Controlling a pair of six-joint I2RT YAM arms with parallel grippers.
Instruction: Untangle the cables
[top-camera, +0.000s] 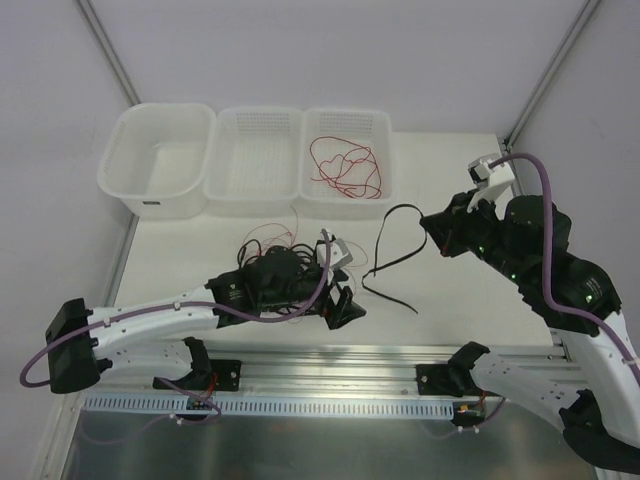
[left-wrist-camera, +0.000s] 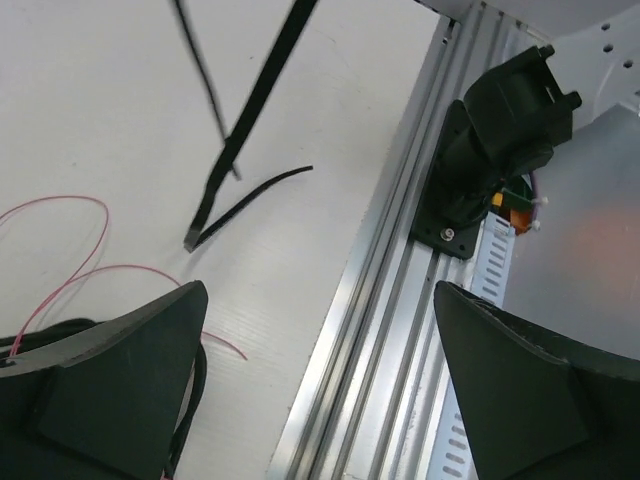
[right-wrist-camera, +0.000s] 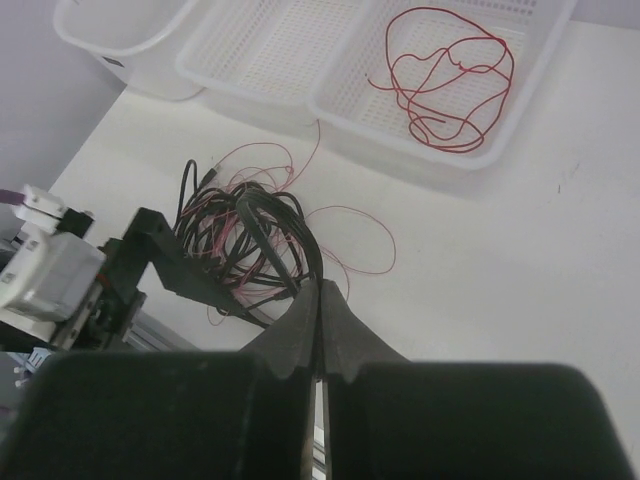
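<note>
At 12 o'clock, in right bin (top-camera: 345, 113), one red cable (top-camera: 345, 168) sorted. At bench (top-camera: 180, 250) centre, black-and-pink tangle (right-wrist-camera: 245, 240) yet to clear, one black cable (top-camera: 378, 240) pinched shut in right fingers (right-wrist-camera: 290, 340); left fingers (left-wrist-camera: 130, 380) wide apart, empty.

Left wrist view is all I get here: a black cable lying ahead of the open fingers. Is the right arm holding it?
Observer: Yes. The right gripper is shut on the black cable.
Reviewer: Where is the main tangle?
Observer: The tangle of black and pinkish wires lies on the table right beside the left gripper.
Reviewer: Is anything sorted?
Observer: One red cable lies alone in the right basket.
</note>
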